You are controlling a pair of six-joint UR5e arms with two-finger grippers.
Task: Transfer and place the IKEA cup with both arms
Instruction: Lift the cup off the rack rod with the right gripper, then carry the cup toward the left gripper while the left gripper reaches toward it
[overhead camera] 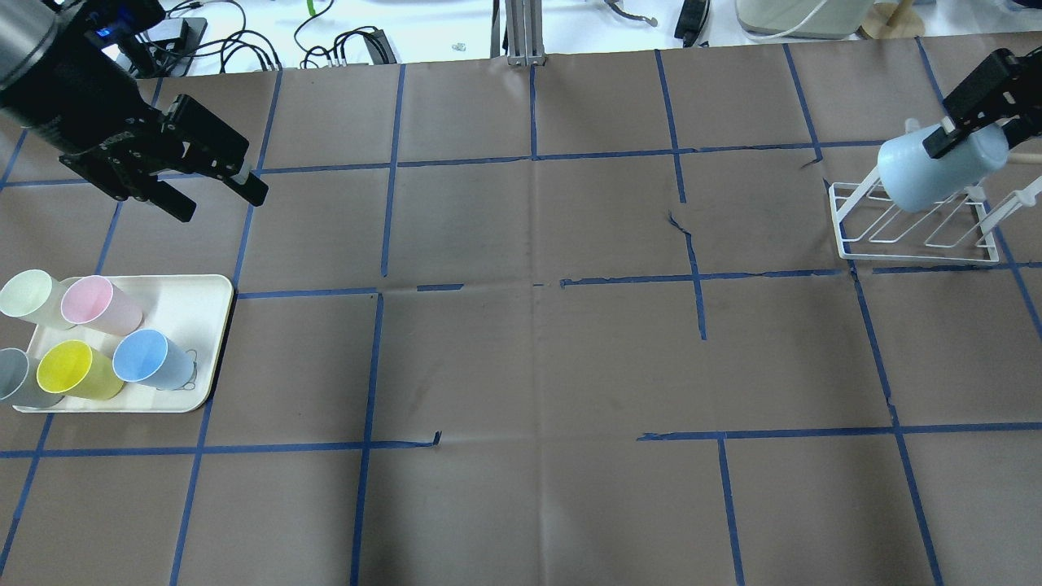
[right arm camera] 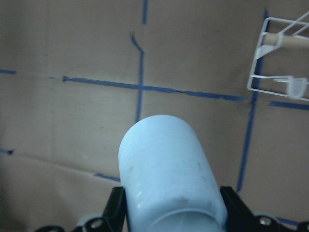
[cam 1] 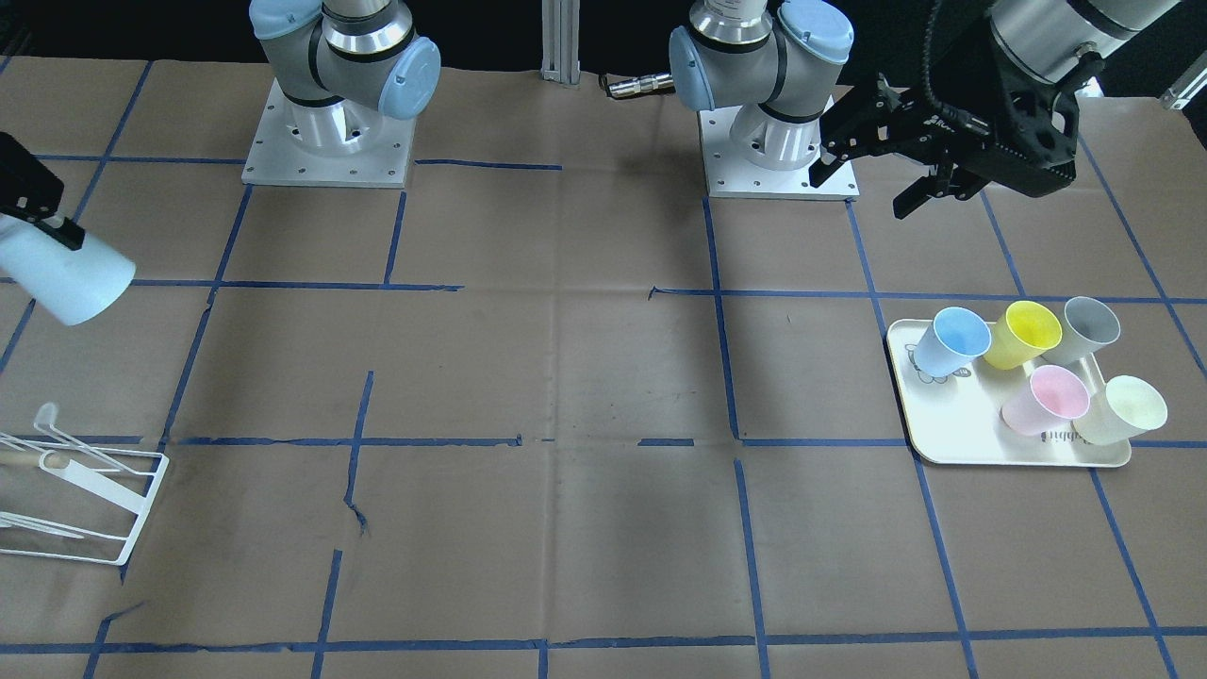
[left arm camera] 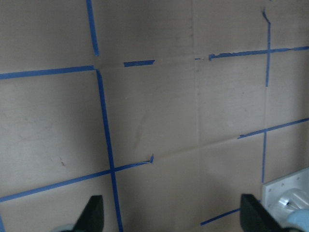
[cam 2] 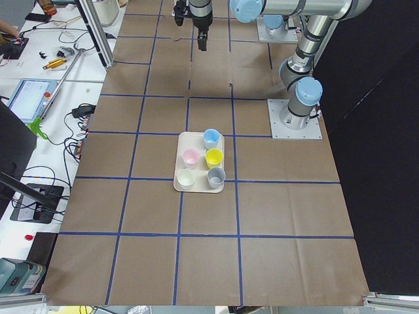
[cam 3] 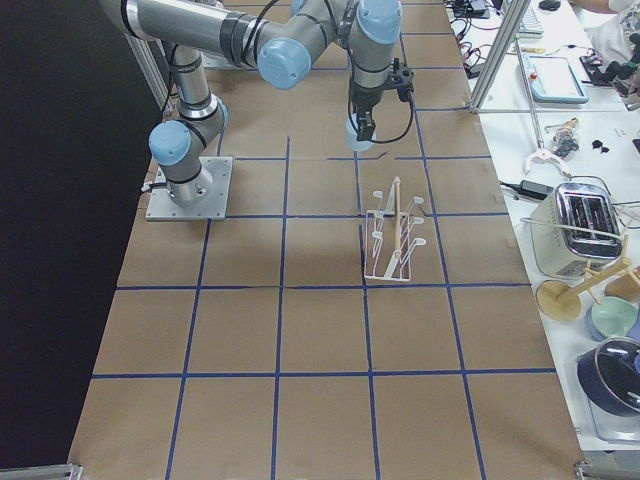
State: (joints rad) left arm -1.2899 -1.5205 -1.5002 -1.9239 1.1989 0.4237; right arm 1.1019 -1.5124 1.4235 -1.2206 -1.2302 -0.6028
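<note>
My right gripper point(overhead camera: 969, 126) is shut on the pale blue IKEA cup point(overhead camera: 936, 167) and holds it tilted in the air above the white wire rack point(overhead camera: 912, 236). The cup also shows in the front-facing view point(cam 1: 71, 269), the right side view point(cam 3: 358, 132) and the right wrist view point(right arm camera: 166, 169), gripped on both sides near its base with its rim pointing away. My left gripper point(overhead camera: 220, 203) is open and empty, raised in the air near the tray point(overhead camera: 207, 305). It shows in the front-facing view point(cam 1: 863, 193), and its fingertips point(left arm camera: 94, 215) frame bare table.
The cream tray point(cam 1: 943, 429) holds a second blue cup point(overhead camera: 151, 360), a yellow cup point(overhead camera: 77, 370), a pink cup point(overhead camera: 102, 303), a grey cup point(overhead camera: 16, 382) and a pale green cup point(overhead camera: 32, 297). The rack point(cam 1: 85, 500) stands at the table's right end. Blue tape lines grid the brown paper.
</note>
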